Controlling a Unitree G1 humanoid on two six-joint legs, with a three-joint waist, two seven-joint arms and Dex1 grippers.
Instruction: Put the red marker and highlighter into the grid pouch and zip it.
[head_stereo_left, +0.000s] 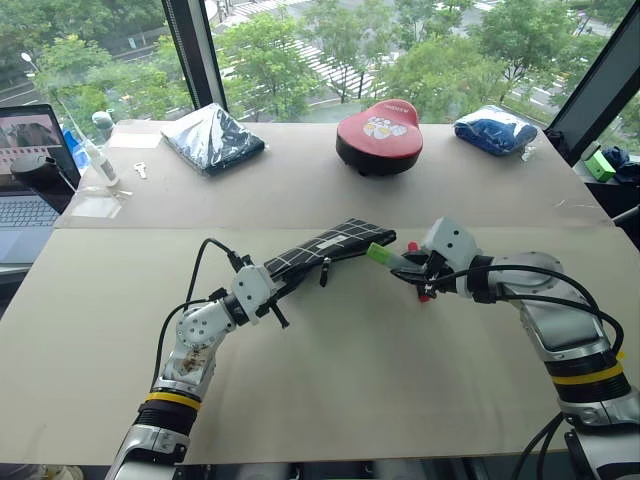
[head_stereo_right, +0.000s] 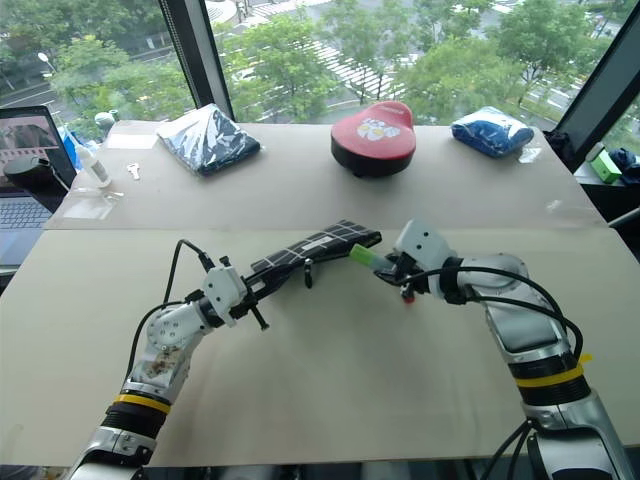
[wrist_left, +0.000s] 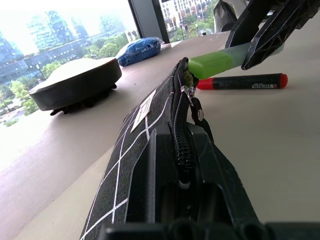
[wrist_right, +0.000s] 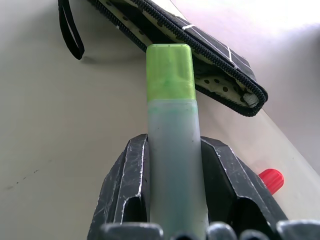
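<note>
Two black fingers of the right gripper (wrist_right: 172, 200) are clamped on the pale translucent body of the chunky highlighter (wrist_right: 172, 130), its light green cap pointing out past the fingertips at the unzipped mouth of the flat black fabric grid pouch (head_stereo_left: 325, 247). Just below those fingers the slim red marker (wrist_left: 242, 81) lies on the beige table (head_stereo_left: 350, 370), while the left gripper (head_stereo_left: 262, 288) is shut on the pouch's near end, holding it off the table. Insertion of the highlighter looks under way; next, the cap must slide between the zipper teeth before release.
</note>
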